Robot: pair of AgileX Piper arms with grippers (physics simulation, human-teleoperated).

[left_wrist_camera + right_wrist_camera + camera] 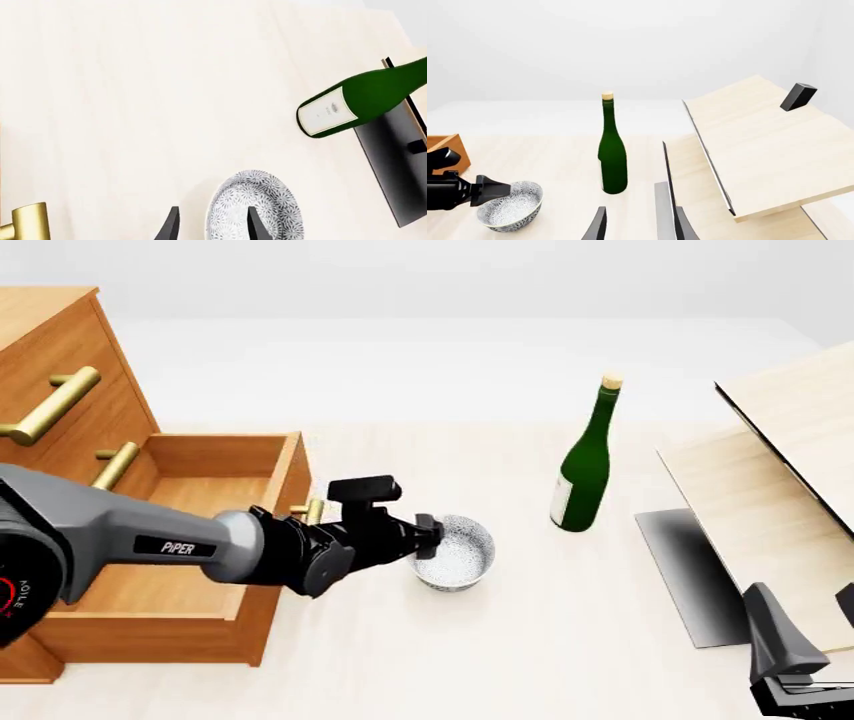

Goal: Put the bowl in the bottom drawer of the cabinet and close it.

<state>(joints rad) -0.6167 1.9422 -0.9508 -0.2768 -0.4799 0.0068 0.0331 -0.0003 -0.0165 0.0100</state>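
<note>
The white speckled bowl point(462, 560) stands on the table just right of the cabinet point(67, 370). The bottom drawer point(200, 502) is pulled out, its wooden inside bare. My left gripper point(430, 533) reaches across the drawer's front corner to the bowl's near-left rim. In the left wrist view its jaws point(212, 209) straddle the bowl point(280, 200) wall, one finger inside and one outside, still wide apart. My right gripper point(803, 602) hangs open at the front right, holding nothing; its fingers point(599, 225) show in the right wrist view, where the bowl point(514, 210) sits at the lower left.
A tall green bottle point(583, 475) stands upright a little behind and right of the bowl. Pale wooden boards point(787, 470) lean on a dark stand point(687, 575) at the right. The drawer's brass handle point(310, 510) juts out beside my left wrist.
</note>
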